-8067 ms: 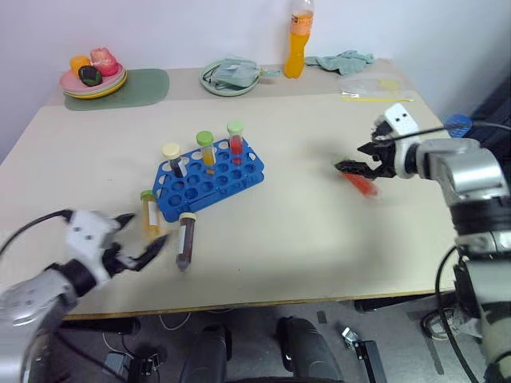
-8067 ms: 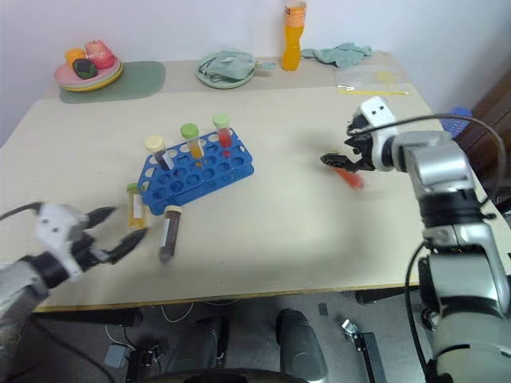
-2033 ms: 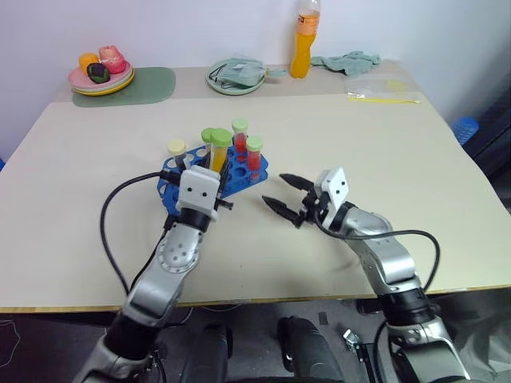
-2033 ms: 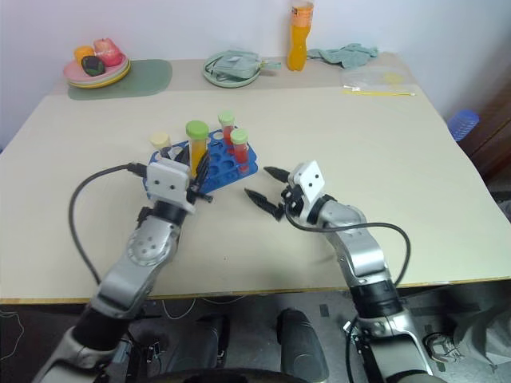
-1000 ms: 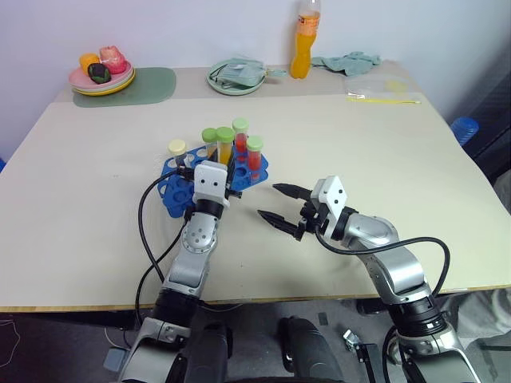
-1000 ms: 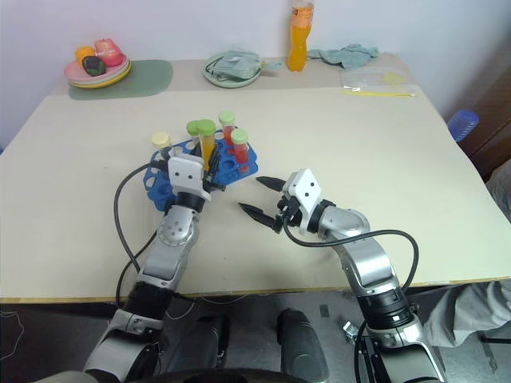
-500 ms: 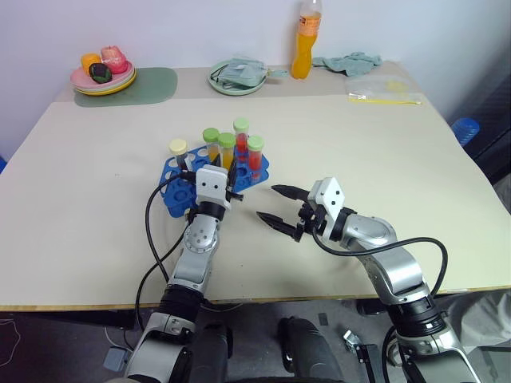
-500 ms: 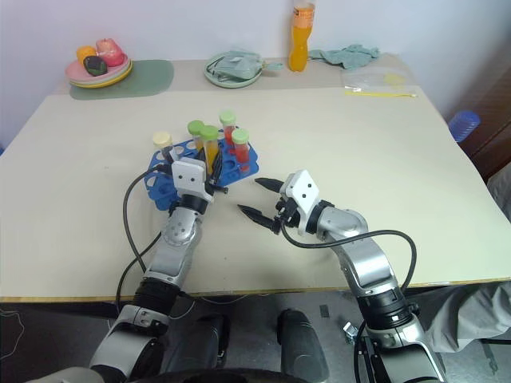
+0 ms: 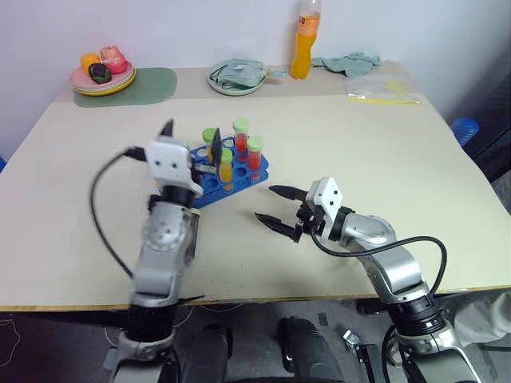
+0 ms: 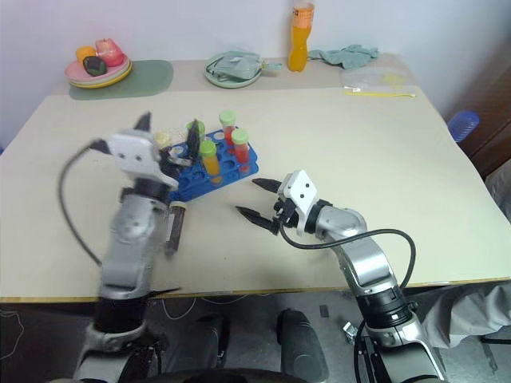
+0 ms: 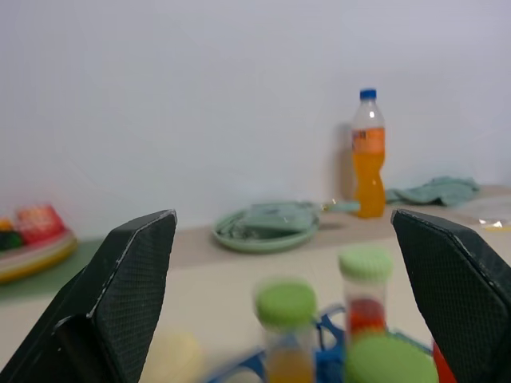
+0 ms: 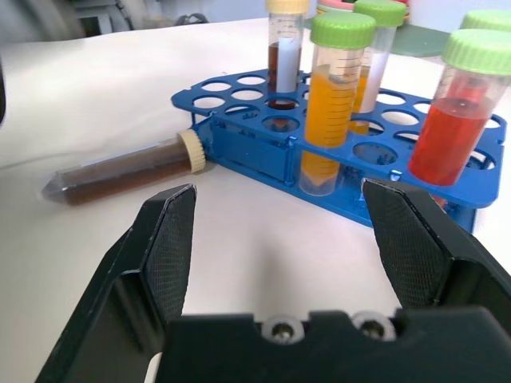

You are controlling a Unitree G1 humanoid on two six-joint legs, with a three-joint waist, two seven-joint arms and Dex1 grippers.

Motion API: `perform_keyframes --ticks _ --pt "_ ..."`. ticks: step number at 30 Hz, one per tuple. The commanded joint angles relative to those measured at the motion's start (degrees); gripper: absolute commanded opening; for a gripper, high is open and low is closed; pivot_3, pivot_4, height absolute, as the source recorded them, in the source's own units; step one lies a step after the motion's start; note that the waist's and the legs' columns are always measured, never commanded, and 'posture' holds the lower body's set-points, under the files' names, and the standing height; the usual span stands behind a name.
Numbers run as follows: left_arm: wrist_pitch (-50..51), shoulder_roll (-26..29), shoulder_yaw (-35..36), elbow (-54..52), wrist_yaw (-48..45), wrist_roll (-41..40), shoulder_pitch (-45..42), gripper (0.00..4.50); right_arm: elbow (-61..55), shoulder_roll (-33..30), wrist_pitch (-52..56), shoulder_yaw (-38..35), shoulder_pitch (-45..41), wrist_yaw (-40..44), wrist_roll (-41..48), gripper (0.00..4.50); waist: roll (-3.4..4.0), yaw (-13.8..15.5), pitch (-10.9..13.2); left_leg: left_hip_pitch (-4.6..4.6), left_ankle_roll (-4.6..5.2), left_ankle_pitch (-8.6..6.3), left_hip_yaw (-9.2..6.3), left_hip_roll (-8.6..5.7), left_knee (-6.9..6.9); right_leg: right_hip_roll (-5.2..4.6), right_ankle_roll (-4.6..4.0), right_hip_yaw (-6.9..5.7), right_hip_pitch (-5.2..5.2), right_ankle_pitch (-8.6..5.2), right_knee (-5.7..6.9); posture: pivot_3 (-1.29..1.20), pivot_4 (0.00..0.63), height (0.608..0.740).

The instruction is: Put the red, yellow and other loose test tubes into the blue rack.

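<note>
Now the left gripper [image 10: 166, 128] is spread wide above the blue rack [image 10: 231, 169], holding nothing; right gripper [image 10: 255, 199], at the rack's four o'clock, gapes empty.

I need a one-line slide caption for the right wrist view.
Open right gripper faces the blue rack of upright tubes; one brown tube lies loose beside it.

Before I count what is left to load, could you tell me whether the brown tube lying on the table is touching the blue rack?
Touching. In the right wrist view, the brown tube lies flat with its cream cap pressed against the blue rack's corner, no table showing between them.
</note>
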Motion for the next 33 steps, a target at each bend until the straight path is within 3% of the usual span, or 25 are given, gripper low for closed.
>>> perform_keyframes --ticks 1,4,7,10,17,24,25,27,33 --pt "28.4 1.0 4.3 -12.8 0.4 -5.6 -2.6 4.43 -1.3 -0.3 -0.9 -0.4 -0.9 0.9 0.7 3.66 -0.01 -0.1 0.0 0.02 0.00 0.00 -0.01 0.00 0.01 0.00 0.00 -0.01 0.03 0.00 0.00 0.00 0.150 0.740" --pt "57.9 7.7 5.5 -18.8 0.2 -5.1 -9.1 4.43 -0.3 -0.3 -1.2 -0.2 -1.4 2.0 0.6 3.66 -0.04 -0.2 0.0 0.01 0.00 0.00 -0.07 0.00 0.03 0.04 0.00 -0.05 0.03 -0.01 0.04 0.00 0.150 0.740" --pt "66.4 10.8 6.6 -18.8 0.3 -8.2 -10.7 4.43 0.9 -0.2 -1.7 0.1 -2.1 3.0 0.4 3.66 -0.02 -0.6 0.0 0.05 0.00 0.00 -0.12 0.00 0.03 0.07 0.00 -0.07 0.04 -0.01 0.09 0.00 0.150 0.740" --pt "66.4 7.5 9.0 -17.0 3.9 -12.7 -8.9 4.43 2.3 0.1 -2.5 0.5 -3.0 3.9 0.1 3.66 -0.03 -0.5 0.0 0.07 -0.02 0.01 -0.12 0.01 -0.02 0.05 0.00 -0.06 0.04 -0.02 0.06 0.00 0.150 0.740" --pt "66.4 12.3 10.3 -7.0 19.6 -33.0 -8.5 4.43 4.3 0.2 -3.5 1.0 -4.9 5.3 -0.2 3.66 -0.04 -0.1 0.0 0.07 -0.07 0.03 -0.14 0.01 0.00 0.00 -0.02 -0.05 0.04 -0.01 0.07 0.00 0.150 0.740" --pt "66.4 13.3 9.9 13.1 54.3 -74.8 -14.4 4.43 -3.7 -8.2 3.0 3.4 -1.9 16.1 4.5 3.66 -0.03 0.9 0.0 0.06 -0.06 0.02 -0.32 -0.07 0.10 -0.19 0.01 -0.10 0.14 0.00 0.06 0.00 0.150 0.740" --pt "58.5 19.3 3.8 15.4 64.5 -89.6 -14.8 4.43 -4.2 -8.5 3.3 3.4 -1.7 16.2 4.6 3.66 -0.03 0.9 0.0 0.10 -0.06 0.02 -0.33 -0.08 0.14 -0.19 0.02 -0.09 0.18 0.00 0.08 0.00 0.150 0.740" --pt "48.0 25.3 -4.1 17.6 76.7 -106.0 -15.5 4.43 -4.8 -8.7 3.3 3.4 -1.3 15.7 4.2 3.66 -0.05 1.1 0.0 0.17 -0.07 0.01 -0.42 -0.03 0.15 -0.20 0.02 -0.07 0.22 0.01 0.15 0.00 0.150 0.740" --pt "40.7 31.6 -12.1 15.2 81.7 -108.9 -19.6 4.43 -5.5 -8.4 3.1 3.8 -0.4 14.6 3.7 3.66 -0.06 1.5 0.0 0.09 -0.10 0.02 -0.21 -0.21 0.16 -0.23 0.03 -0.06 0.18 0.01 0.07 0.00 0.150 0.740"
